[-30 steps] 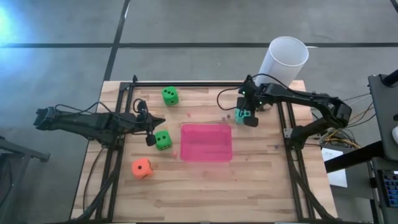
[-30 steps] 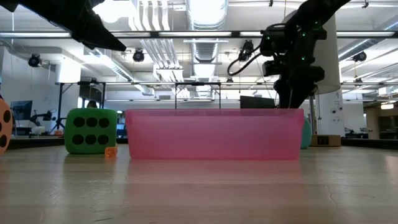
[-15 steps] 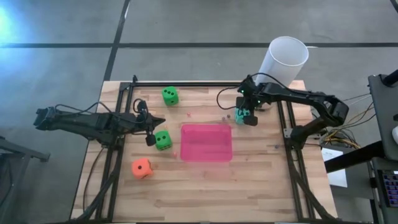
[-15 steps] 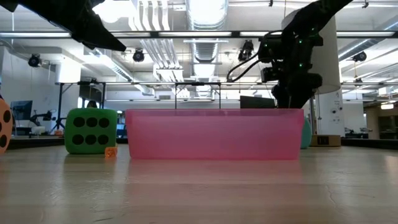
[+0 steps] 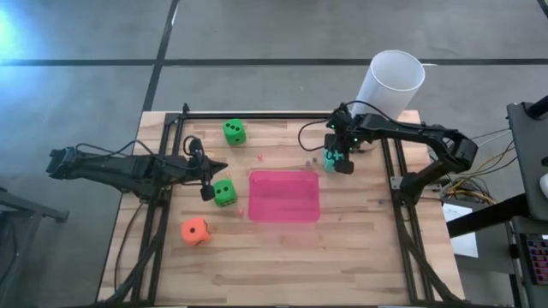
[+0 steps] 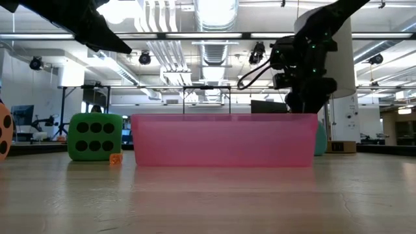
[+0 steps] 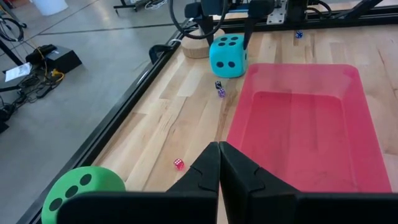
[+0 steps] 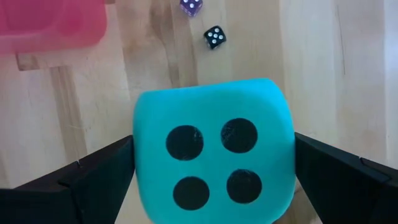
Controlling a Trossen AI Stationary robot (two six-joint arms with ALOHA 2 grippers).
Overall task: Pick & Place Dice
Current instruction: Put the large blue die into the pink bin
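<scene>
The right pincer (image 5: 335, 160), spread wide, straddles the teal die (image 8: 213, 147) at upper right. The left pincer (image 7: 219, 163) is clenched empty.

L dark two-finger gripper (image 5: 208, 182): fingers closed, arm raised | R dark two-finger gripper (image 5: 337, 160): fingers wide apart, pointing down

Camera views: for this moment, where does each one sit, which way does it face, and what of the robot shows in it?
High view: overhead, straight down; both arms, pink tray, right gripper astride the teal die.
Low view: table height, level across; tray wall, one green die, right arm.
Left wrist view: past the shut left gripper toward tray and teal die.
Right wrist view: down on the teal die between open fingers.
Shared: teal die in both wrist views.
</scene>
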